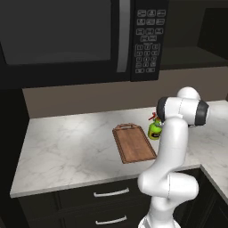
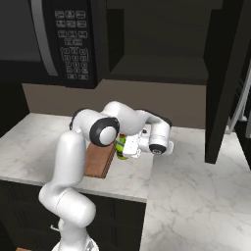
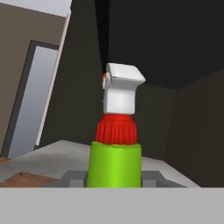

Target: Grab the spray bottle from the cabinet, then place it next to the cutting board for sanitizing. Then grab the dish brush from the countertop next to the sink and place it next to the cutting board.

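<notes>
The gripper (image 2: pixel 128 148) clamps the spray bottle (image 1: pixel 154 129) mid-frame beside the cutting board (image 1: pixel 133 143); next, lower and release it.

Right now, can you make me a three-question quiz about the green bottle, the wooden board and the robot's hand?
1. Where is the spray bottle?
A. On the cabinet shelf
B. Beside the cutting board, over the countertop
C. On top of the microwave

2. What colour is the collar under the bottle's white nozzle?
A. Red
B. Blue
C. Yellow

3. What is the gripper doing?
A. Hanging open with nothing between its jaws
B. Pressing the microwave keypad
C. Closed on the spray bottle

Answers:
1 B, the left base view shows the bottle at the board's right edge above the marble.
2 A, the hand view shows a red ribbed collar between green body and white nozzle.
3 C, the hand view shows the bottle's body sitting between the jaws.
</notes>
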{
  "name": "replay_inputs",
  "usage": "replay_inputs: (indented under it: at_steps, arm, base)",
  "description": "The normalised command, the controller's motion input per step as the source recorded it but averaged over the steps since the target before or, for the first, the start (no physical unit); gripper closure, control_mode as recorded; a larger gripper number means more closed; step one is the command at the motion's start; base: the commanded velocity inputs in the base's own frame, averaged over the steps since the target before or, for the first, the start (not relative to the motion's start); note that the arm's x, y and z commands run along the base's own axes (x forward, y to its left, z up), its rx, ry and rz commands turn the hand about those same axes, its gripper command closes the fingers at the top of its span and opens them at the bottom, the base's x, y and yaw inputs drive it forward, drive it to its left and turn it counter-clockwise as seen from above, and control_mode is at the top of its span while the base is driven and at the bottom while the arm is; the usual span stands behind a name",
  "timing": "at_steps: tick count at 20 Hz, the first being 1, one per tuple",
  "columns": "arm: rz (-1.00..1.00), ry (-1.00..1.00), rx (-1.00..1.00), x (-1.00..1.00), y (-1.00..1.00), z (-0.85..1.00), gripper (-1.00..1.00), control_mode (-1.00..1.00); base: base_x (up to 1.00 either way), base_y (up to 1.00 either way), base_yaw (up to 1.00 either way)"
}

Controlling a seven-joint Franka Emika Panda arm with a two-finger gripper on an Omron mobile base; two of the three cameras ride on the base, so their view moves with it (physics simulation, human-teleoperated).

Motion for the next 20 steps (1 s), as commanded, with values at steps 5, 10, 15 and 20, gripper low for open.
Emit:
replay_inputs:
  at_steps: [5, 10, 15, 20]
  arm:
    - [0.00, -0.04, 0.00, -0.02, -0.11, 0.00, -1.00, -1.00]
    - [0.00, -0.01, 0.00, 0.00, -0.12, 0.00, -1.00, -1.00]
    - [0.00, -0.02, 0.01, 0.01, -0.16, 0.00, -1.00, -1.00]
    - [-0.01, -0.06, 0.05, -0.02, -0.34, 0.05, -1.00, -1.00]
  base:
    - [0.00, 0.00, 0.00]
    - [0.00, 0.00, 0.00]
    - [0.00, 0.00, 0.00]
    - [0.00, 0.00, 0.00]
